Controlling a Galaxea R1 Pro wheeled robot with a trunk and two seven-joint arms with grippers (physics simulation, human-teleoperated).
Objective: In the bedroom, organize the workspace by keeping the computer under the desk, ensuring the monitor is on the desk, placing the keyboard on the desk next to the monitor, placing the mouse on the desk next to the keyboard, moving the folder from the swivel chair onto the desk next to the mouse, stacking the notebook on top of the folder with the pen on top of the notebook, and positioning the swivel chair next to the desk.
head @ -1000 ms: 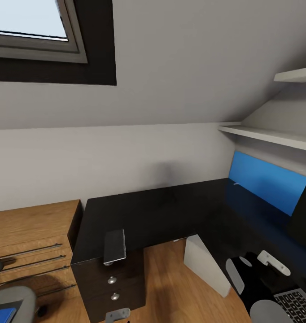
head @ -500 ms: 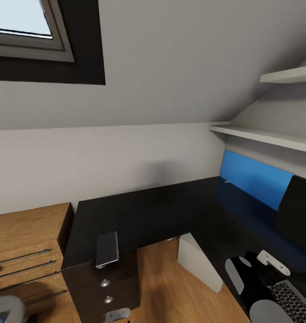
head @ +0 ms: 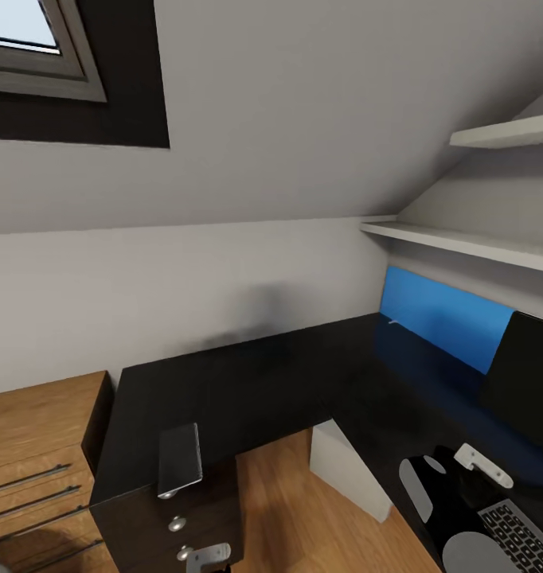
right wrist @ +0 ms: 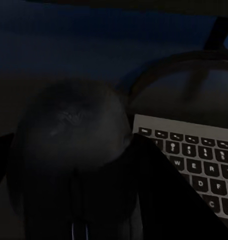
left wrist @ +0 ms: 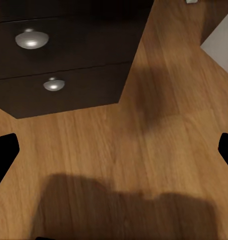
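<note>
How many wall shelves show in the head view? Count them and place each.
2. The upper shelf sits high on the right wall; the lower shelf runs beneath it, above the blue panel. More may lie out of frame.

The view has been swung rightward, so more of the monitor [head: 526,378] and apparently the keyboard [head: 520,539] is revealed.

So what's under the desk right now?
Under the desk, a light grey-white computer stands on the wooden floor. The desk top covers its upper part.
</note>
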